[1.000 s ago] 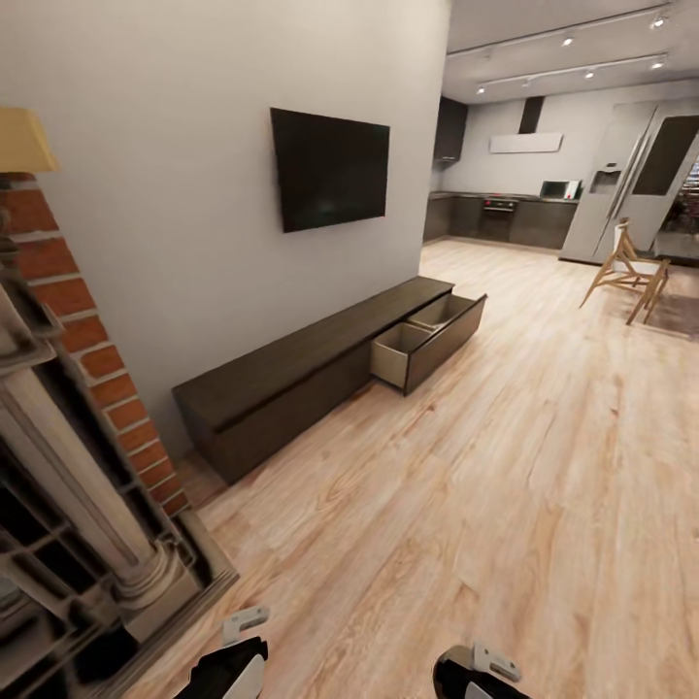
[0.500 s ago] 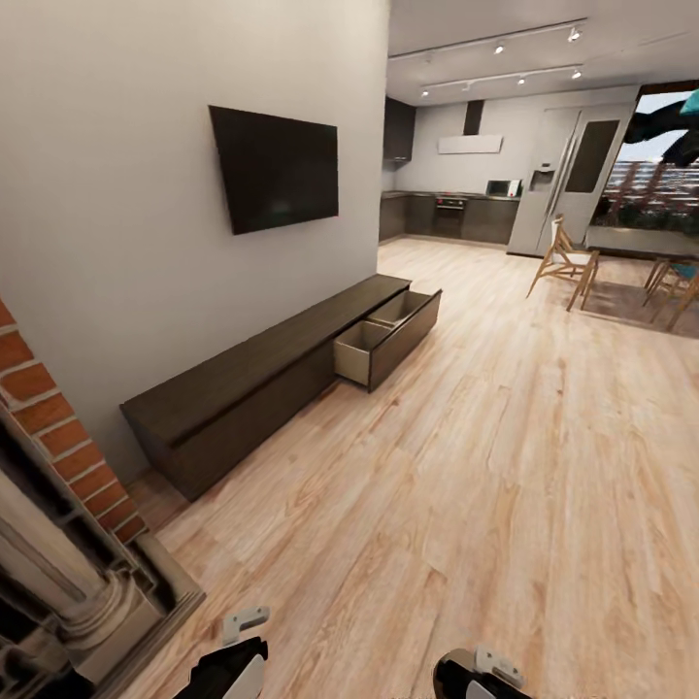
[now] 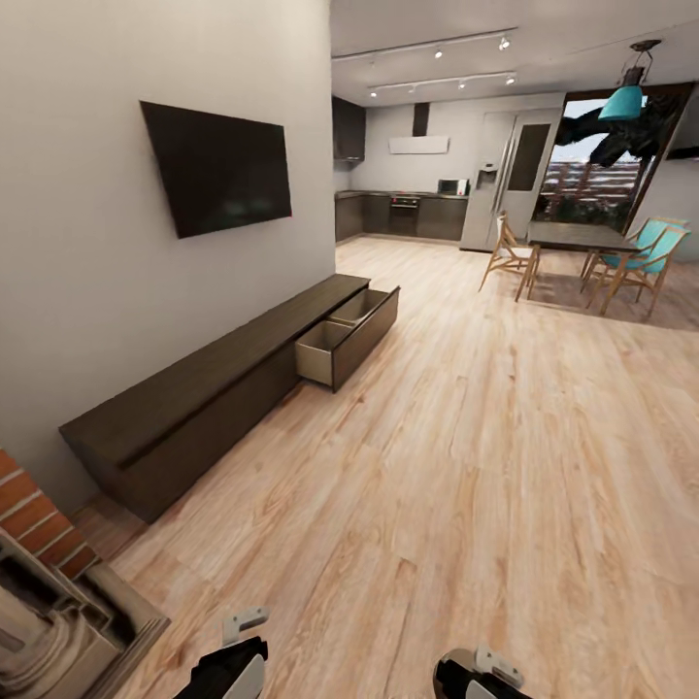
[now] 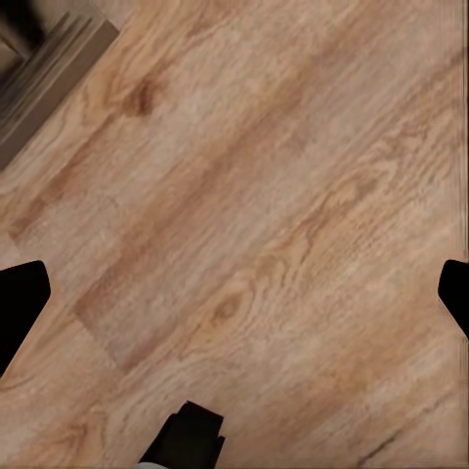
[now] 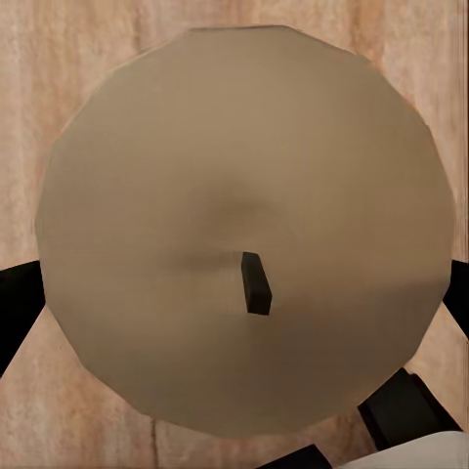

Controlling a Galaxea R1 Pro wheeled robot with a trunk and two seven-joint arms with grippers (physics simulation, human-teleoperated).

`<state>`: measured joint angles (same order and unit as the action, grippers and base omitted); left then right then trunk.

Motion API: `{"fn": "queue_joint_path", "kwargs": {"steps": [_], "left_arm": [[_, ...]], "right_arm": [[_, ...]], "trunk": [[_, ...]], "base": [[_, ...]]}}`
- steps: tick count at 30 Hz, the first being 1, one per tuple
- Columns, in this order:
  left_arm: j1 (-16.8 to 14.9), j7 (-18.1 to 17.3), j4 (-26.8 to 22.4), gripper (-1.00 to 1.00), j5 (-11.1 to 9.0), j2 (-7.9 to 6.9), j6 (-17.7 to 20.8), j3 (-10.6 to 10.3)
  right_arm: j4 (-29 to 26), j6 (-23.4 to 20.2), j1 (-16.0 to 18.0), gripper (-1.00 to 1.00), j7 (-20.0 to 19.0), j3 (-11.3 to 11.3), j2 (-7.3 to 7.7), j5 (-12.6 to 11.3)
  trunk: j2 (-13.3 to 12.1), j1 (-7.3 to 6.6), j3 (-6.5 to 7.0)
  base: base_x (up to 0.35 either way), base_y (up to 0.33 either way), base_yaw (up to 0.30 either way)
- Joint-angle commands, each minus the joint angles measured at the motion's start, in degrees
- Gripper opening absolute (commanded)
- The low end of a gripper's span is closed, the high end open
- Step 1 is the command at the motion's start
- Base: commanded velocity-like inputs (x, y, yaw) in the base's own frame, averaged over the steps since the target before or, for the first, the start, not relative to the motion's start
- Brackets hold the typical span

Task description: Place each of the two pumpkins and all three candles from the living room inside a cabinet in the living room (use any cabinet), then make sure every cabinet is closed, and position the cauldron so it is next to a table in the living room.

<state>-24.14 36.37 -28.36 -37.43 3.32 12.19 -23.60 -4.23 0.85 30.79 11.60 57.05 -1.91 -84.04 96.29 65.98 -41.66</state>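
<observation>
The long dark brown cabinet (image 3: 209,388) runs along the left wall, with one drawer (image 3: 340,342) pulled open and its pale inside showing nothing. In the right wrist view a round pale candle (image 5: 244,176) with a short dark wick sits between the dark fingers (image 5: 15,303) of my right gripper (image 5: 234,293), which is shut on it above the wood floor. My left gripper (image 4: 234,293) is open over bare floor, its fingertips (image 4: 20,293) far apart. Both arms show low in the head view, left arm (image 3: 231,668) and right arm (image 3: 476,675). Pumpkins, cauldron and coffee table are out of view.
A black TV (image 3: 218,167) hangs above the cabinet. A brick fireplace (image 3: 44,582) stands at the near left. A dining table (image 3: 573,238) with wooden chairs (image 3: 510,257) is at the far right, with the kitchen (image 3: 413,214) behind. Wide wood floor (image 3: 485,466) lies ahead.
The whole head view has swung to the right: cabinet, TV and fireplace slid left and the dining table came into sight. Both arms keep their places in the picture.
</observation>
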Motion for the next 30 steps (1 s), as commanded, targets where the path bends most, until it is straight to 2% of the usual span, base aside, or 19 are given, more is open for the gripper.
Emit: {"fn": "queue_joint_path", "kwargs": {"steps": [1, 9, 18, 30], "left_arm": [[-0.03, 0.45, -0.12, 1.00, -0.27, -0.06, 0.29, -0.38], [-0.03, 0.45, -0.12, 1.00, -0.27, -0.06, 0.29, -0.39], [-0.03, 0.45, -0.12, 1.00, -0.25, -0.06, 0.29, -0.39], [-0.03, 0.45, -0.12, 1.00, -0.19, -0.06, 0.29, -0.39]], "right_arm": [[-0.07, 0.12, 0.03, -1.00, 0.27, 0.52, -0.01, -0.62], [-0.07, 0.12, 0.05, -1.00, 0.27, 0.52, -0.02, -0.68], [-0.07, 0.20, 0.02, -1.00, 0.27, 0.49, -0.02, -0.68], [-0.07, 0.13, 0.02, -1.00, 0.27, 0.48, 0.03, -0.68]], "trunk": [[0.03, -0.01, -0.05], [0.03, -0.01, -0.05], [0.03, -0.01, -0.05], [0.03, -0.01, -0.05]], "base": [[0.017, 0.000, -0.278], [0.131, 0.000, -0.278], [0.311, 0.000, -0.273], [0.326, 0.000, -0.050]]}}
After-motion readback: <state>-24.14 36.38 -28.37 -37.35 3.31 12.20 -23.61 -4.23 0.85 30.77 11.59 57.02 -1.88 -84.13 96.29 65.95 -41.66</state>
